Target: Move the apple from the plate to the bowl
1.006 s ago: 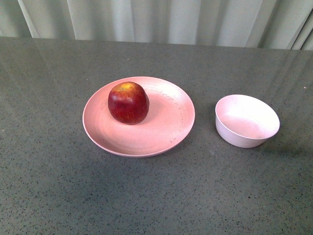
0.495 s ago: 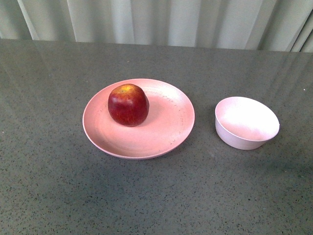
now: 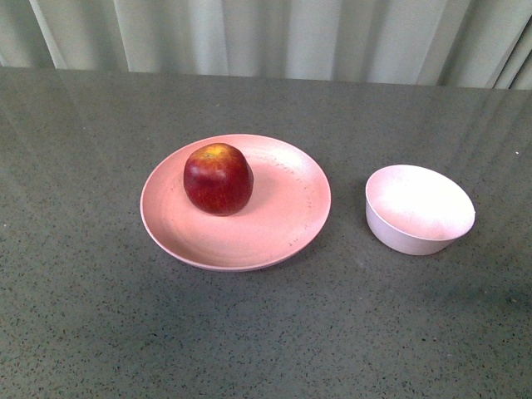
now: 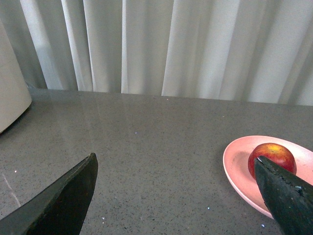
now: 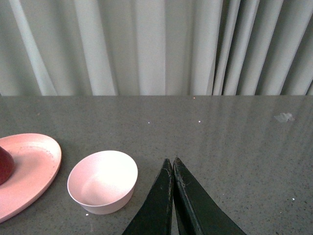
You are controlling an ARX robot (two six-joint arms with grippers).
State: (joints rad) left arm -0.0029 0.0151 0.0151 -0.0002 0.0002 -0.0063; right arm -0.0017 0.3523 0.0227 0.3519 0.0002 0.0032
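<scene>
A glossy dark-red apple point(image 3: 218, 179) with a yellow patch at its stem sits upright on the wide pink plate point(image 3: 283, 229), toward the plate's left side. To the right of the plate stands the small pale bowl point(image 3: 420, 208), holding nothing. No arm shows in the front view. In the left wrist view my left gripper point(image 4: 176, 164) is open over bare table, with the apple point(image 4: 274, 154) and plate point(image 4: 237, 164) beyond one finger. In the right wrist view my right gripper point(image 5: 172, 160) is shut on nothing, beside the bowl point(image 5: 102, 181); the plate's rim point(image 5: 41, 161) shows further off.
The objects rest on a dark grey speckled tabletop point(image 3: 266, 332). Pale curtains point(image 3: 274, 37) hang behind its far edge. A rounded cream object point(image 4: 10, 93) shows at the side of the left wrist view. A small pale smudge point(image 5: 284, 117) lies on the table.
The whole front view has shifted down by a few pixels since about two seconds ago. The apple, plate and bowl keep their places relative to one another.
</scene>
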